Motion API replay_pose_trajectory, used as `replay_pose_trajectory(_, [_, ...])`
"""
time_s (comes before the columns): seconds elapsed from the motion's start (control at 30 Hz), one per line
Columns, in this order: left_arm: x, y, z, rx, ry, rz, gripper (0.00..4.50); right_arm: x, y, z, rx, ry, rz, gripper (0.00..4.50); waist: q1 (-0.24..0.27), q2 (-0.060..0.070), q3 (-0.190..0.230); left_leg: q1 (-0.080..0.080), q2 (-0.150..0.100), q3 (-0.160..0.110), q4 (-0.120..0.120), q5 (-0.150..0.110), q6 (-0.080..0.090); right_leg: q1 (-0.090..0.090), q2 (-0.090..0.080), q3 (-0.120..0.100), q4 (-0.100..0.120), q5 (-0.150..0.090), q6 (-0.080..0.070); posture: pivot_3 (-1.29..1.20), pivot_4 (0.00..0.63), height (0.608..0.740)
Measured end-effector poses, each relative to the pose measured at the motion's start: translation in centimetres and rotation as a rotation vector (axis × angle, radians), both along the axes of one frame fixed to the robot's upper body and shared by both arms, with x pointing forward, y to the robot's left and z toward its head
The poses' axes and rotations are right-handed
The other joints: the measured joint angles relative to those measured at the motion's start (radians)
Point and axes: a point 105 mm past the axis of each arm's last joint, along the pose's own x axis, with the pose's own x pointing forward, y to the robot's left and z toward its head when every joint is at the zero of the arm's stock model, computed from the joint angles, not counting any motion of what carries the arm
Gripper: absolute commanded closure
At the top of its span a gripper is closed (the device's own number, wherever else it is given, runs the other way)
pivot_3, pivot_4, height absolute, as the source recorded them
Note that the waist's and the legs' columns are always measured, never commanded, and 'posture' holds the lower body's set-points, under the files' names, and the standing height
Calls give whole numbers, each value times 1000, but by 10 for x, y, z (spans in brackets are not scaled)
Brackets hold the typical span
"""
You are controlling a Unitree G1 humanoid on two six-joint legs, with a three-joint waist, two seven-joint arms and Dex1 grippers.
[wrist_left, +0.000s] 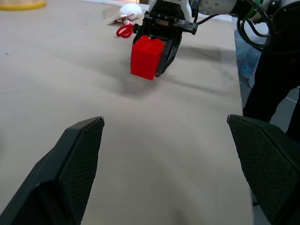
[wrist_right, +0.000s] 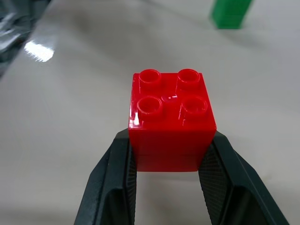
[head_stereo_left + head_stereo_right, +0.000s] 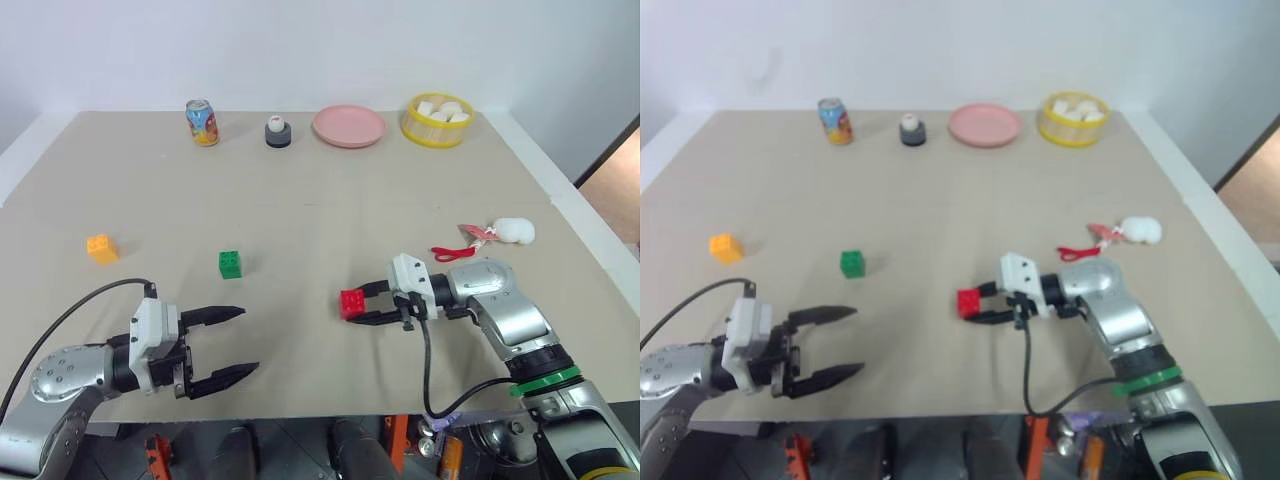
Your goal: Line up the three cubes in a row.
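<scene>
**Red cube held at the table's near side, two cubes lying to the left**

Beige and wide, the table point(image 3: 300, 200) is running up to a white wall and carrying everything in the scene. Along its far edge a soda can point(image 3: 202, 122), a small dark holder with a white ball point(image 3: 278, 132), a pink plate point(image 3: 349, 126) and a yellow basket point(image 3: 437, 120) of white pieces are standing in a line. A white plush toy with a red tag point(image 3: 498, 234) is lying near the right edge.

The right gripper point(image 3: 368, 303) is reaching leftward over the near part of the table, its fingers point(image 2: 112, 187) pressing both sides of the red cube point(image 2: 171, 119), studs facing up. In the left wrist view the cube appears to be hanging just above the table.

The green cube point(image 3: 230, 264) is sitting left of the red one, well apart from it. The orange-yellow cube point(image 3: 102, 248) is sitting farther left again, near the table's left side.

The left gripper point(image 3: 228, 346) is hovering at the near left edge, pointing rightward, its fingers point(image 1: 77, 164) spread wide with nothing between them.
</scene>
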Motion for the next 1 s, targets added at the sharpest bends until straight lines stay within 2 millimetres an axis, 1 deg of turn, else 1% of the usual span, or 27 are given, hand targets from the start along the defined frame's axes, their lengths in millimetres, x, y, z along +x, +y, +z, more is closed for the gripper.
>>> replay_pose_trajectory(0.1, [-1,1,4,1,-24,14,161,1,-6,-4,-11,17,-5,3266,1,0,0,1,0,0,0,0,0,0,0,0,0,0,-1,0,150,740])
replay_pose_trajectory(0.23, [5,3,13,-3,-75,42,161,8,-15,-9,-6,45,-54,3266,1,0,0,1,0,1,0,0,0,0,0,0,0,0,-1,0,150,740])
replay_pose_trajectory(0.37, [8,2,16,-8,-92,53,161,11,-17,-9,-3,46,-66,3266,2,0,0,1,0,1,0,0,0,0,0,0,0,0,-1,0,150,740])
replay_pose_trajectory(0.53, [10,3,17,-9,-97,56,161,13,-20,-13,-1,61,-78,3266,2,0,0,0,0,1,0,0,-1,0,0,0,0,0,-1,0,150,740])
replay_pose_trajectory(0.63, [13,2,22,-10,-120,53,161,11,-20,-14,-4,76,-64,3266,4,0,0,1,0,1,0,0,-1,0,1,0,0,0,-1,0,150,740])
replay_pose_trajectory(0.9, [14,2,22,-12,-122,59,161,9,-19,-14,-7,74,-45,3266,4,0,0,1,0,1,0,0,-1,0,1,0,0,0,-1,0,150,740])
replay_pose_trajectory(1.0, [14,3,22,-14,-121,69,161,13,-13,-17,9,74,-44,3266,3,0,0,1,1,1,0,0,-1,0,1,0,0,0,-1,0,150,740])
